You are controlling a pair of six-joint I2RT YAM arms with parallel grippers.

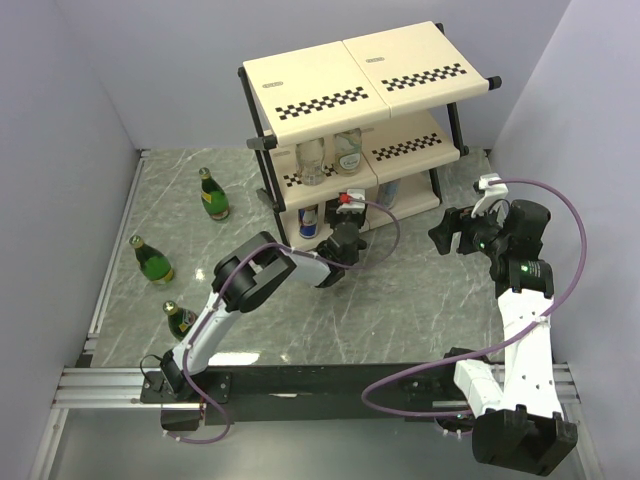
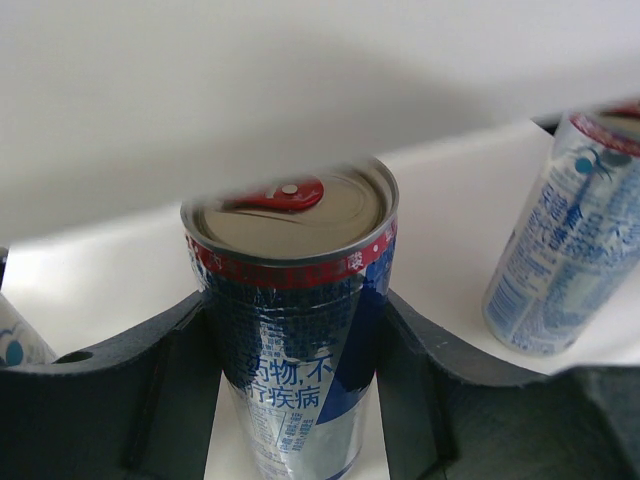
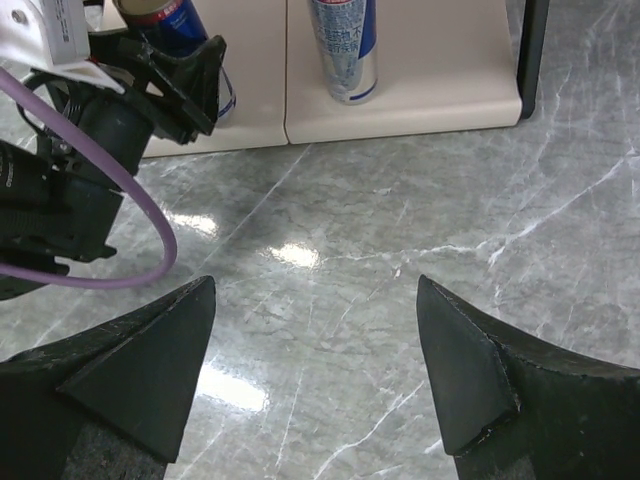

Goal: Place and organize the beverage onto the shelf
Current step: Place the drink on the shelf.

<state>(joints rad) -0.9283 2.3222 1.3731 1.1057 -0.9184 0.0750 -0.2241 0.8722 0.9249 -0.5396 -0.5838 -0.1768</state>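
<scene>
My left gripper (image 2: 295, 330) is shut on a slim silver-and-blue can (image 2: 290, 240), both fingers pressed against its sides. The can stands upright over the shelf's (image 1: 400, 50) cream bottom panel (image 2: 450, 220). A second can (image 2: 565, 250) stands to its right and a third (image 2: 12, 342) shows at the left edge. In the top view the left gripper (image 1: 345, 222) reaches into the bottom tier beside a can (image 1: 309, 222). Two clear bottles (image 1: 312, 160) stand on the middle tier. Three green bottles (image 1: 212, 195) (image 1: 153, 260) (image 1: 181, 320) stand on the table at left. My right gripper (image 3: 315, 340) hangs open over bare marble.
The shelf's black post (image 3: 530, 50) stands at the right of the bottom panel (image 3: 430, 80). The left arm's purple cable (image 3: 150, 240) loops in front of the right gripper. Grey walls close in the marble table (image 1: 400, 300) on both sides.
</scene>
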